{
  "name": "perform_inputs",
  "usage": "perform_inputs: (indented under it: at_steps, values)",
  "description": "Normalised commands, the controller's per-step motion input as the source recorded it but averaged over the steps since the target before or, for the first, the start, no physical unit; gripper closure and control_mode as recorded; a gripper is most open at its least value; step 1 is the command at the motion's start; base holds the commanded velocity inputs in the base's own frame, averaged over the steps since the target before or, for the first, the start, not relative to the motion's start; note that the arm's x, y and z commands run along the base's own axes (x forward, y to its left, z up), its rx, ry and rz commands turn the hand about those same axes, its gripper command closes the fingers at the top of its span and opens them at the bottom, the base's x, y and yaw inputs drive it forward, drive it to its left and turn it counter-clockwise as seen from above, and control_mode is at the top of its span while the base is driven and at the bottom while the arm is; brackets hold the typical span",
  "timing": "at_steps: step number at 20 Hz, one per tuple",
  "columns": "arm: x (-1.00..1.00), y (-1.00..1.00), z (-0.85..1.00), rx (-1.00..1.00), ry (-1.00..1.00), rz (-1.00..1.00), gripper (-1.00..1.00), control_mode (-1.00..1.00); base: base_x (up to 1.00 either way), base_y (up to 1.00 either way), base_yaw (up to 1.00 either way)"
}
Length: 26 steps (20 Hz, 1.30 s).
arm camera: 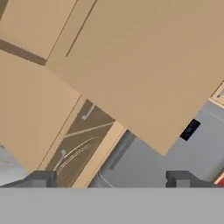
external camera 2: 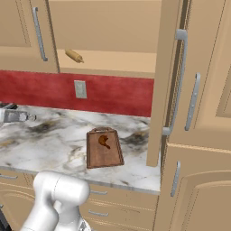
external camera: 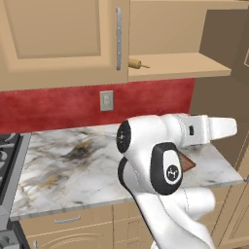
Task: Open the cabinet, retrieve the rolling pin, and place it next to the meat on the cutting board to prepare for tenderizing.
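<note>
Behind the robot's own white arm (external camera: 168, 165), most of the cutting board (external camera 2: 104, 148) is hidden in the left base view; just one dark reddish corner pokes out beside the elbow. From the right base view the board lies whole on the marble table (external camera 2: 49, 135), a dark reddish-brown rectangle with a raised rim and a handle at its far end, and one small glossy lump of meat (external camera 2: 104, 140) sits on its far half.

One rolling pin (external camera: 135, 63) lies on the shelf (external camera: 180, 65) of the cabinet (external camera: 63, 41), light brown with thin handles, tiny at this range and hard to read in detail. It rests near the left end of the exposed shelf, just beside the closed left door. The right door (external camera 2: 164, 85) stands swung open, seen edge-on, its long silver handle facing out.

The hand (arm camera: 111, 179) is open, its two dark fingertips (arm camera: 41, 178) spread wide with nothing between them. What it faces is tan panelling at a steep tilt, cut off by the frame.

One wall outlet (external camera 2: 80, 89) shows on the red backsplash.
</note>
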Motion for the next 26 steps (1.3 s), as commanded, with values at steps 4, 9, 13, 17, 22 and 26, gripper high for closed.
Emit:
perform_inputs:
  at_steps: [4,9,13,17,22,26]
  values:
    - [-0.14,0.62,0.39,0.04,-0.35,0.12,-1.00,-1.00,0.00,0.00,0.00]
    - [0.00,0.36,0.48,0.00,-0.38,0.19,-1.00,-1.00,0.00,0.00,0.00]
    - [0.00,0.24,0.46,0.00,-0.33,0.23,-1.00,-1.00,0.00,0.00,0.00]
    - [0.08,0.24,0.38,0.00,-0.24,0.26,-1.00,-1.00,0.00,0.00,0.00]
    - [0.28,0.15,0.23,0.02,-0.12,0.26,-1.00,-1.00,0.00,0.00,0.00]
    - [0.55,0.01,0.17,0.03,-0.01,0.21,-1.00,-1.00,0.00,0.00,0.00]
